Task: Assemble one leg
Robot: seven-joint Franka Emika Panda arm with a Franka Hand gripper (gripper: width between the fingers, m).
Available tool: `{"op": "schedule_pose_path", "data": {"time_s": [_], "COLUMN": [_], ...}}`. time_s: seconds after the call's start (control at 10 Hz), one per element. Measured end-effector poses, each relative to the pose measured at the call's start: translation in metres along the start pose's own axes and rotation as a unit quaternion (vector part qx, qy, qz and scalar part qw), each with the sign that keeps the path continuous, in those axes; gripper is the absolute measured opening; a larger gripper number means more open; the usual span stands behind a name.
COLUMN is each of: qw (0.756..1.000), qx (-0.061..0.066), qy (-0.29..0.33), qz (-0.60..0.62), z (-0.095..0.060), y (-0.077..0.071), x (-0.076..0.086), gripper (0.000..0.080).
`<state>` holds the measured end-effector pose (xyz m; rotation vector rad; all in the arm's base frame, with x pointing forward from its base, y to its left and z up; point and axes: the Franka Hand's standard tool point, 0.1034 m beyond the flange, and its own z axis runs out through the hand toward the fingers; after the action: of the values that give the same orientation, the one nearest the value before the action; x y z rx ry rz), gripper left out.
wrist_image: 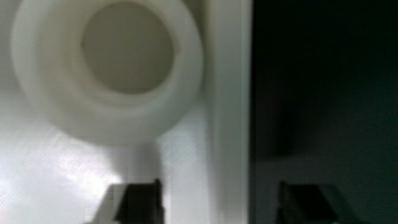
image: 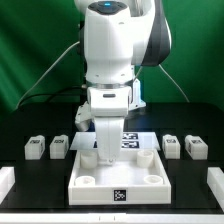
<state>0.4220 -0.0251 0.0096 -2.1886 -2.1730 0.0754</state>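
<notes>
The four legs are small white blocks on the black table, two at the exterior view's left [image: 35, 148] [image: 60, 146] and two at its right [image: 171, 145] [image: 196, 148]. The large white square tray-like piece [image: 90, 184] lies in front of the arm. My gripper [image: 103, 151] is lowered onto the middle of its back rim. In the wrist view my gripper [wrist_image: 224, 186] is open. Its dark fingers [wrist_image: 135, 198] straddle the tray's raised rim [wrist_image: 205, 120], next to a round socket [wrist_image: 125, 50]. No leg is held.
The marker board [image: 133, 140] lies flat just behind the tray. White pieces sit at the front left [image: 5, 180] and front right [image: 216, 180] edges of the exterior view. A green wall stands behind the arm.
</notes>
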Motion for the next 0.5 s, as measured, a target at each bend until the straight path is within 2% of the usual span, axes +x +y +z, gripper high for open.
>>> {"op": "schedule_pose_path", "data": {"time_s": [0.1, 0.2, 0.5], "qw": [1.0, 1.0, 1.0], "qx": [0.0, -0.002, -0.005], "qy": [0.0, 0.0, 0.0], "qz": [0.0, 0.0, 0.0], "z": [0.0, -0.0007, -0.0013], "y": [0.0, 0.0011, 0.0022], "x": [0.0, 0.0, -0.0001], "gripper": [0.0247, 0.0075, 0.006]}}
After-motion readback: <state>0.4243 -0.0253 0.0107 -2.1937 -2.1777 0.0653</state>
